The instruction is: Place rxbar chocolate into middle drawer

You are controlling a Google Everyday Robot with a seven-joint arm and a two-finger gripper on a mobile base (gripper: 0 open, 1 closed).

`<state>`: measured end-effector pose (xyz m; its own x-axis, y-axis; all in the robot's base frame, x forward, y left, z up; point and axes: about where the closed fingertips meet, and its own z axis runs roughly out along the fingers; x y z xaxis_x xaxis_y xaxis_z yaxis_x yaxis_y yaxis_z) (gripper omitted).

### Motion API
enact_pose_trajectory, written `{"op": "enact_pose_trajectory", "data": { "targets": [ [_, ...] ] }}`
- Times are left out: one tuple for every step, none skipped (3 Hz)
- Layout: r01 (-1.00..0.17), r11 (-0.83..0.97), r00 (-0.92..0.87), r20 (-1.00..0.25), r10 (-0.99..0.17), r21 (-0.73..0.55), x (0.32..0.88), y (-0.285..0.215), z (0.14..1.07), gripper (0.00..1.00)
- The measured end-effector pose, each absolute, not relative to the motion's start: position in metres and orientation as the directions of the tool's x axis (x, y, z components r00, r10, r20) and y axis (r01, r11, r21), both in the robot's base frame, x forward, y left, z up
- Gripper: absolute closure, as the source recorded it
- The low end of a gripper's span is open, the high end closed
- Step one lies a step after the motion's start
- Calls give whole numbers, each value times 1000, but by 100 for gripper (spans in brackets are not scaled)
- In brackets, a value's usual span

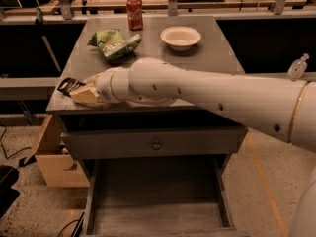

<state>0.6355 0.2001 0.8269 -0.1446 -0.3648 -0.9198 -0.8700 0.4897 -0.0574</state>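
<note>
The middle drawer [158, 206] stands pulled out and bare below the cabinet, nearest the camera, beneath a closed drawer front [156, 143] with a small round knob. Above it, the robot's white arm [207, 95] reaches across the front edge of the tabletop [207, 58] to its front-left corner, where the gripper [81, 95] lies low against the surface. The rxbar chocolate [68, 85] sits at that corner, right at the gripper's tip and close to the left edge, with part of its black wrapper showing beyond the gripper. Whether the gripper is clasped on the bar or merely resting beside it cannot be told from this angle.

The step in hand looks to be the pick-up. To do it well, the bar should be held firmly across its thin sides before any lift, because a flat wrapper so near the edge could easily be nudged off onto the floor beside the open box [54, 157] at left. Once the bar is held, a straight rise, a pull back past the front edge and a descent over the drawer's floor would clear the closed front above it.

Farther back, well clear of the work, a green chip bag [114, 43] lies left of centre, a white bowl [180, 36] sits to its right, and a red can [134, 6] stands at the far edge.
</note>
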Motion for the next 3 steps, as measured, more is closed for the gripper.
{"op": "enact_pose_trajectory", "data": {
  "targets": [
    [-870,490,-145,-920,-365,-57,635,200,827,100],
    [-870,490,-145,-920,-365,-57,635,200,827,100],
    [-870,489,-145,-920,-365,-57,635,200,827,100]
  ]
}}
